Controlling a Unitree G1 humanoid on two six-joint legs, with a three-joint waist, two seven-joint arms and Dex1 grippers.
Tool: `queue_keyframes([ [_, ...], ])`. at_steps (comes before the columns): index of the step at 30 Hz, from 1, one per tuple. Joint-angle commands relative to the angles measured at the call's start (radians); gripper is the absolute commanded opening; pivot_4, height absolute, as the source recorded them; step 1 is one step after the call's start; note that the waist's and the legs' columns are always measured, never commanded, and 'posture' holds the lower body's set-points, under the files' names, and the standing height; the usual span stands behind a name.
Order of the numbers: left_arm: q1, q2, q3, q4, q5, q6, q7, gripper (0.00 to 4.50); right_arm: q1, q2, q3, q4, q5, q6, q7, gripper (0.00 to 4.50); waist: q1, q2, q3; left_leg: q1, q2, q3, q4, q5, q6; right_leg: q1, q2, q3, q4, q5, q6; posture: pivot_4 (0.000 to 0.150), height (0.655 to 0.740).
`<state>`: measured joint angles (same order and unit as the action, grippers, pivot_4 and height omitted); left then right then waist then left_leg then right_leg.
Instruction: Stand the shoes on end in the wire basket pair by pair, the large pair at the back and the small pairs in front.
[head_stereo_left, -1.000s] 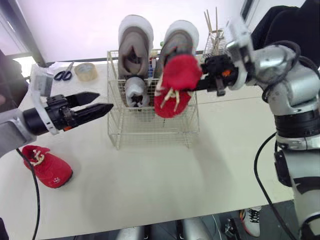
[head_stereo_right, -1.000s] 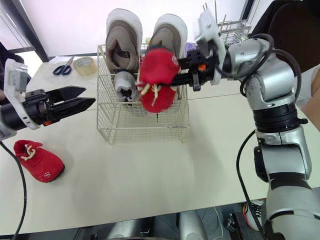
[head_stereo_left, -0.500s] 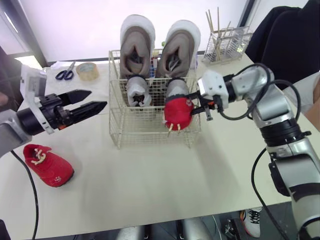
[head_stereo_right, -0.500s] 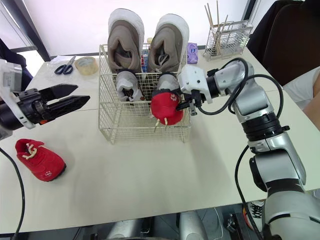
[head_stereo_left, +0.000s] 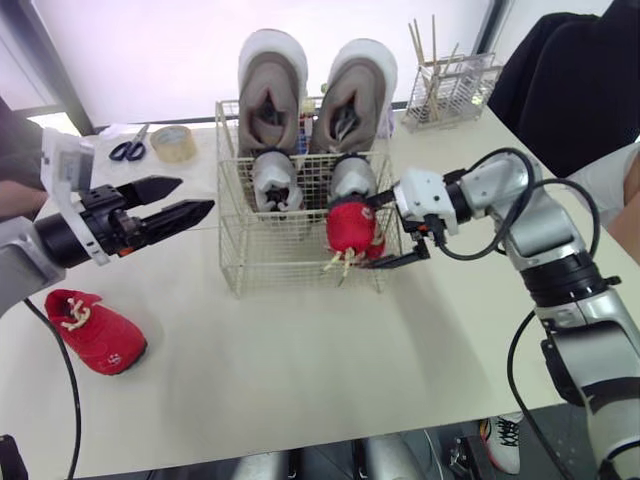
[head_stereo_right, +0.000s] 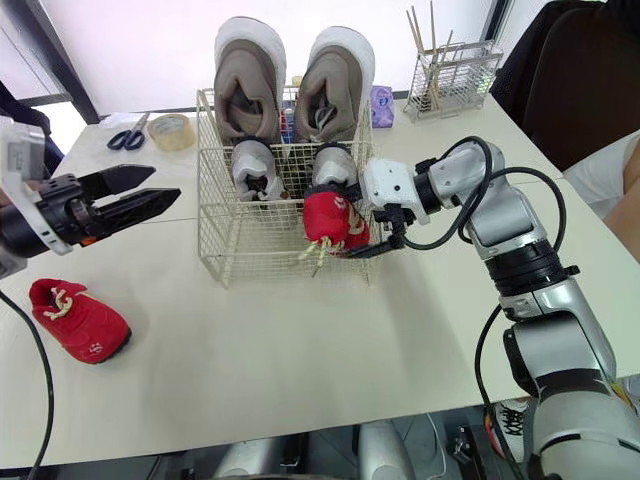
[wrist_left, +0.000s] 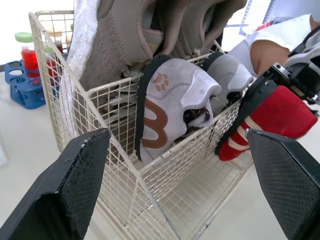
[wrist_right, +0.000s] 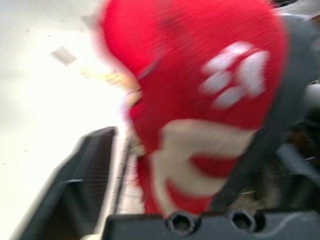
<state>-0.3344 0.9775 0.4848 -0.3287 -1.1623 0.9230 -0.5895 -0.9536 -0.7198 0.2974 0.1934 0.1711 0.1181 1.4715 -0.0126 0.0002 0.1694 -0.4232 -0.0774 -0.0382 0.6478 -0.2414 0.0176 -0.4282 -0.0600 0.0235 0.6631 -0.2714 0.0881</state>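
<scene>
We look down on a pale, matte desk (head_stereo_left: 300, 360) set against a bright white wall, with a dark upright frame at the far left corner. The wire basket (head_stereo_left: 240, 262) stands near the desk's middle. At its back the large pair (head_stereo_left: 270, 95), beige with white soles, stands on end side by side. Just in front of them the small grey pair (head_stereo_left: 272, 180) stands the same way.

A red shoe (head_stereo_left: 352, 228) sits in the basket's front right corner, just in front of the right grey shoe, and its pale laces poke out through the front wire. We cannot tell whether it rests on the basket floor. The right gripper (head_stereo_left: 374, 236) reaches in from the right with its jaws spread wide. The shoe lies between them, and the lower finger is clear of it.

The left gripper (head_stereo_left: 197, 195) hovers over the desk to the left of the basket, apart from it, with its jaws wide and empty. The second red shoe (head_stereo_left: 95, 332) lies on its sole near the desk's left edge, well apart from the basket.

At the far left of the desk lie scissors (head_stereo_left: 127, 150) and a tape roll (head_stereo_left: 173, 143). A wire rack (head_stereo_left: 445, 85) holding thin sticks stands at the far right. 1 person in white clothing (head_stereo_left: 570, 70) sits beyond the desk's right corner.
</scene>
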Motion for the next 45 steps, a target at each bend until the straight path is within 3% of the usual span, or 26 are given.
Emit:
queue_keyframes([
  [1, 0.025, 0.011, 0.035, -0.007, 0.034, -0.008, 0.001, 4.50, -0.023, -0.061, -0.068, -0.049, 0.002, 0.015, -0.001, 4.48, 0.001, 0.000, 0.000, 0.000, 0.000, 0.000, 0.000, 0.000, 0.000, 0.000, 0.000, 0.000, 0.000, 0.000, 0.000, 0.150, 0.7400],
  [9, 0.176, 0.033, 0.158, -0.045, 0.110, 0.004, 0.028, 4.50, -0.119, -0.146, -0.153, -0.042, 0.038, 0.039, 0.025, 4.48, -0.003, 0.000, 0.000, 0.000, 0.000, 0.000, -0.002, 0.000, 0.000, -0.001, 0.000, 0.000, -0.001, 0.000, 0.000, 0.150, 0.7400],
  [16, 0.281, 0.051, 0.290, -0.019, 0.248, 0.049, 0.154, 4.50, -0.304, -0.014, -0.233, -0.022, 0.241, 0.153, 0.067, 4.48, -0.005, 0.000, 0.001, 0.000, 0.001, 0.001, -0.003, -0.001, 0.000, -0.001, 0.000, 0.000, -0.002, 0.000, 0.000, 0.150, 0.7400],
  [21, 0.240, 0.027, 0.381, -0.008, 0.260, 0.274, 0.393, 4.50, -0.316, 0.121, -0.222, -0.124, 0.390, 0.247, 0.107, 4.48, -0.001, 0.000, 0.000, 0.000, 0.002, 0.001, -0.003, -0.001, 0.001, -0.001, 0.000, -0.001, -0.001, 0.000, 0.000, 0.150, 0.7400],
  [25, 0.084, -0.138, 0.521, -0.083, 0.392, 0.616, 0.709, 4.50, -0.286, 0.182, -0.172, -0.126, 0.365, 0.201, 0.128, 4.48, 0.007, -0.003, -0.001, 0.000, 0.001, 0.001, -0.001, -0.001, 0.001, 0.000, -0.001, -0.002, -0.001, 0.000, 0.000, 0.150, 0.7400],
  [28, 0.093, -0.197, 0.592, -0.142, 0.440, 0.691, 0.800, 4.50, -0.276, 0.198, -0.158, -0.097, 0.349, 0.169, 0.141, 4.48, 0.001, -0.010, -0.001, 0.000, 0.001, 0.001, 0.000, -0.001, 0.001, -0.001, -0.001, -0.002, 0.000, 0.000, 0.000, 0.150, 0.7400],
  [34, 0.191, -0.266, 0.632, -0.169, 0.426, 0.691, 0.857, 4.50, -0.275, 0.202, -0.141, -0.082, 0.361, 0.150, 0.143, 4.48, -0.001, -0.011, -0.001, 0.000, 0.001, 0.001, -0.001, -0.001, -0.001, -0.002, -0.001, -0.002, 0.001, 0.000, 0.000, 0.150, 0.7400],
  [39, 0.138, -0.350, 0.626, -0.142, 0.426, 0.691, 0.896, 4.50, -0.278, 0.197, -0.143, -0.082, 0.359, 0.150, 0.143, 4.48, 0.006, -0.013, -0.002, 0.001, 0.001, 0.001, 0.000, -0.002, -0.003, 0.000, -0.001, -0.004, 0.000, 0.001, -0.001, 0.150, 0.7400],
  [45, 0.061, -0.355, 0.571, -0.060, 0.490, 0.691, 0.882, 4.50, -0.278, 0.180, -0.154, -0.100, 0.352, 0.168, 0.137, 4.48, 0.001, -0.014, -0.002, 0.001, 0.001, 0.001, -0.001, -0.002, -0.004, 0.000, -0.001, -0.004, 0.001, 0.001, -0.001, 0.150, 0.7400],
])
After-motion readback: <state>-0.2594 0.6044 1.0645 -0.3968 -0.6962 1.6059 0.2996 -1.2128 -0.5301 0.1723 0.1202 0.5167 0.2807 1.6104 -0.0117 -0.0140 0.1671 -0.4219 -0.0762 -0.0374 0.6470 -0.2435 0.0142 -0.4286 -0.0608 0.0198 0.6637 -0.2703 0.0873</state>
